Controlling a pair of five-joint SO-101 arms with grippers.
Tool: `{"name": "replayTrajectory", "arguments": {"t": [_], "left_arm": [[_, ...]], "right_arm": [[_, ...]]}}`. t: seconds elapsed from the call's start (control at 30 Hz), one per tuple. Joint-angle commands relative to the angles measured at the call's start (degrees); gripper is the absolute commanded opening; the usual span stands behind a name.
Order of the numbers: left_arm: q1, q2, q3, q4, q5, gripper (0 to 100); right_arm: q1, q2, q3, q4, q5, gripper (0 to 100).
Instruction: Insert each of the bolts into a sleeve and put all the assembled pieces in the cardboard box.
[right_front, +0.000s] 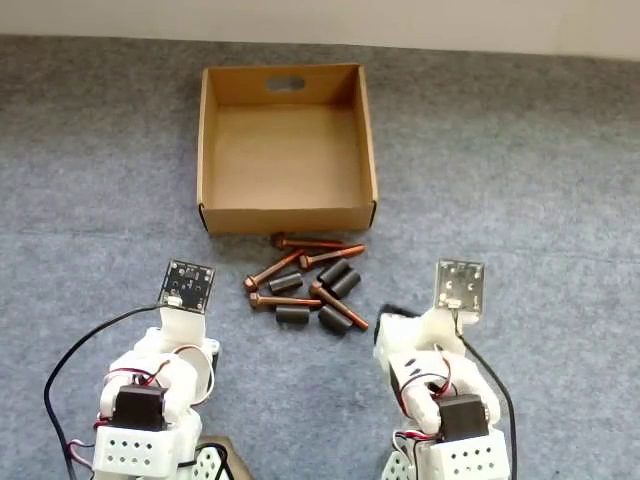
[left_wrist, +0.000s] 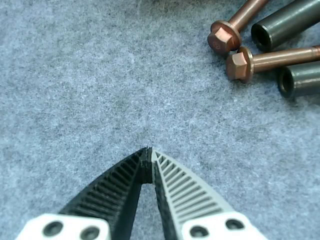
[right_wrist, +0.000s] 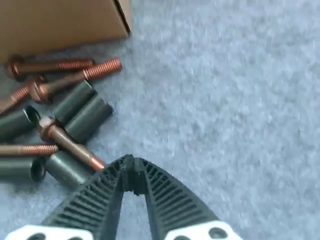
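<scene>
Grey carpet (right_front: 520, 180) is carrying the bolts (right_front: 310, 242) and sleeves (right_front: 293, 315), piled tangled just in front of the cardboard box (right_front: 287, 216). Left gripper (left_wrist: 150, 152) and right gripper (right_wrist: 131, 161) are both sitting closed, empty. I'm guessing one grab is sending neighbours rolling.

Left arm (right_front: 150, 405), right arm (right_front: 440, 400): white plastic shells, black servos, black cables (right_front: 47, 398). Left fingers (left_wrist: 112, 195): one black, one grey, ribbed. Right fingers (right_wrist: 90, 200): black, ribbed. White mounts, screw holes.

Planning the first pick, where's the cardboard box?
High view: the cardboard box sits upright at the table's middle, just behind the pile of bolts and sleeves.
</scene>
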Motion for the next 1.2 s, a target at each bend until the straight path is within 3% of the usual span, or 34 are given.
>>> {"name": "replayTrajectory", "arguments": {"t": [0.0, 0.1, 0.27, 0.37, 0.53, 0.7, 0.87, 1.0, 1.17], "left_arm": [[0.75, -0.22, 0.92, -0.09, -0.18, 1], [0.75, -0.22, 0.92, -0.09, -0.18, 1], [0.75, -0.22, 0.92, -0.09, -0.18, 1], [0.75, -0.22, 0.92, -0.09, -0.18, 1], [0.75, -0.22, 0.92, -0.09, -0.18, 1], [0.75, -0.22, 0.92, -0.09, -0.18, 1], [0.75, -0.22, 0.92, -0.09, -0.18, 1], [0.75, -0.22, 0.92, -0.09, -0.18, 1], [0.75, -0.22, 0.92, -0.09, -0.18, 1]], "right_arm": [[-0.48, 0.04, 7.78, -12.44, 0.79, 0.9], [-0.48, 0.04, 7.69, -18.95, 1.67, 0.9], [-1.01, 0.04, 7.6, -23.25, 18.2, 1.0], [-1.8, 0.04, 5.76, -22.9, 23.91, 1.0], [-1.89, 0.04, -3.56, -14.73, 24.09, 1.8], [-1.89, 0.13, -14.81, -4.09, 24.09, 17.8], [-2.51, 0.75, -23.96, 2.86, 24.09, 16.3], [-7.96, 1.8, -26.33, 10.24, 24.44, 16.3], [-11.82, 14.02, -28.0, 12.09, 24.26, 16.3]]}}
